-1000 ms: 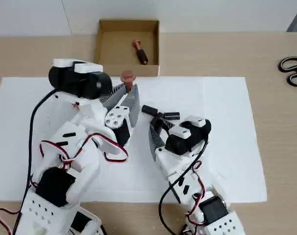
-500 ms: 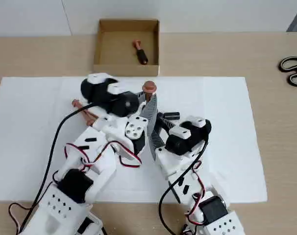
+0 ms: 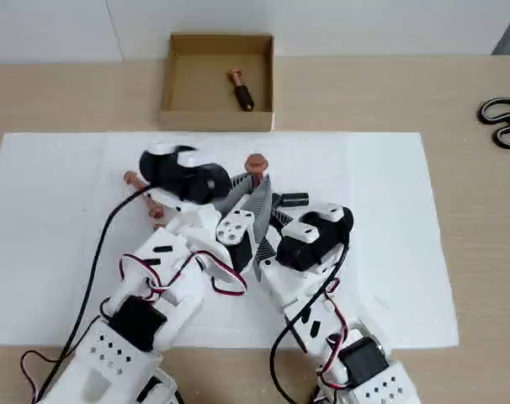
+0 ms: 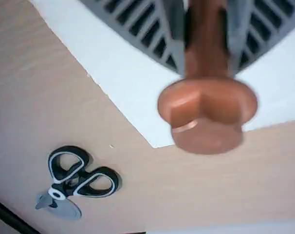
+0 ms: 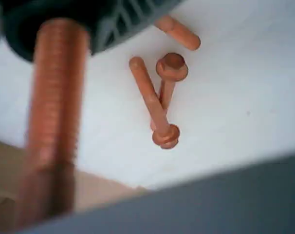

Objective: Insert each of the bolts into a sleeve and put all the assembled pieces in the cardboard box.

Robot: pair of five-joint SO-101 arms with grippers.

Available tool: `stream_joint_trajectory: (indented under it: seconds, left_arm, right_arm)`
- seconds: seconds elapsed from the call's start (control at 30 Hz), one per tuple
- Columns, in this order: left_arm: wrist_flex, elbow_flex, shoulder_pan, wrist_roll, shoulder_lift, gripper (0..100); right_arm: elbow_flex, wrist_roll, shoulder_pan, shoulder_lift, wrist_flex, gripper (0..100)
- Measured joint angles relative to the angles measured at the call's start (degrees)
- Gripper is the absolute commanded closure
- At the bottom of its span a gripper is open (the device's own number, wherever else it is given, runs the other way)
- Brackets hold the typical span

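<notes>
My left gripper (image 3: 257, 180) is shut on a copper bolt (image 3: 255, 162), head up, at the middle of the white sheet. In the left wrist view the bolt's hex head (image 4: 208, 107) juts out from between the grey ribbed fingers (image 4: 138, 24). My right gripper (image 3: 273, 219) sits right beside and under it. The right wrist view has the bolt's threaded shaft (image 5: 55, 122) in front of a black sleeve (image 5: 16, 34) that this gripper seems shut on. Another black sleeve (image 3: 294, 199) lies just past the grippers. One assembled piece (image 3: 241, 90) rests in the cardboard box (image 3: 217, 120).
Loose copper bolts (image 3: 143, 182) lie on the sheet beside the left arm, two of them crossed (image 5: 159, 97) in the right wrist view. Black scissors (image 3: 503, 122) (image 4: 79, 178) lie on the wooden table at the far right. The sheet's far right is bare.
The left arm swung right with the bolt, from just before the box to directly over the right gripper. The right arm shifted slightly toward it.
</notes>
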Motion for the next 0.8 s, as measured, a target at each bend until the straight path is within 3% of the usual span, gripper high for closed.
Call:
stream_joint_trajectory:
  seconds: [0.53, 0.8]
  left_arm:
    - [-2.0, 1.0, 0.1, -4.5, -0.4, 99]
    - [1.0, 1.0, 0.2, -4.5, -0.4, 99]
  right_arm:
    - [0.0, 0.0, 0.0, 0.0, 0.0, 99.5]
    - [0.0, 0.0, 0.0, 0.0, 0.0, 99.5]
